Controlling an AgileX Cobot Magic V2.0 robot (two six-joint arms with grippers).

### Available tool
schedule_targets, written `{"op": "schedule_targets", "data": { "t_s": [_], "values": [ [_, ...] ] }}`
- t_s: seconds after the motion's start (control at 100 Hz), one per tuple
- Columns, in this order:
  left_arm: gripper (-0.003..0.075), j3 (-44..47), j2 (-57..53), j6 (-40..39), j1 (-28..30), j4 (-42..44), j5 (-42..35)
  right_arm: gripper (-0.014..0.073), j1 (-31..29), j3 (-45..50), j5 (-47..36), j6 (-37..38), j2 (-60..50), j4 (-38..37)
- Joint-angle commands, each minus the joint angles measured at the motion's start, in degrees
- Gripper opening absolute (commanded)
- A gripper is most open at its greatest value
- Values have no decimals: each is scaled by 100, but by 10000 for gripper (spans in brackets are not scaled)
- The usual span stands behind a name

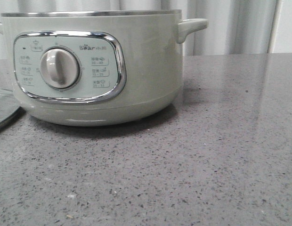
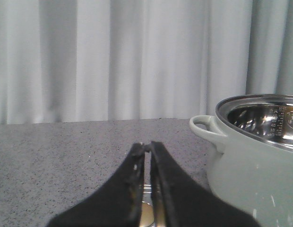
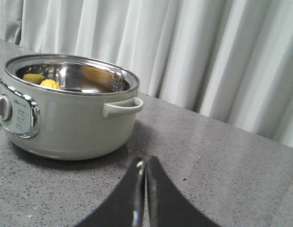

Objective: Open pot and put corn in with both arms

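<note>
Right wrist view is showing the corn cob (image 3: pixel 50 84) lying inside the uncovered pot (image 3: pixel 66 120). Both the left gripper (image 2: pixel 147 146) and right gripper (image 3: pixel 144 163) are sitting pressed together, holding nothing.

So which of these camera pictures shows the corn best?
The right wrist view: the corn lies inside the open pot, yellow against the steel. The front view shows only the pot's outer wall, and the left wrist view catches part of its interior, but no corn.
</note>
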Motion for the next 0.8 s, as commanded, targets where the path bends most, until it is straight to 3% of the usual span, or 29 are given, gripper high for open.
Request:
{"op": "schedule_targets", "data": {
  "t_s": [0.0, 0.62, 0.79],
  "values": [
    [-20, -157, 61, -49, -4, -49, -408, -58, -41, -132, -430, -66, -24, -143],
    [-20, -150, 61, -49, -4, -49, -408, -58, -41, -132, -430, -66, -24, -143],
    [-20, 307, -198, -49, 204, -97, -580, -58, -41, -132, -430, -66, -24, -143]
  ]
}}
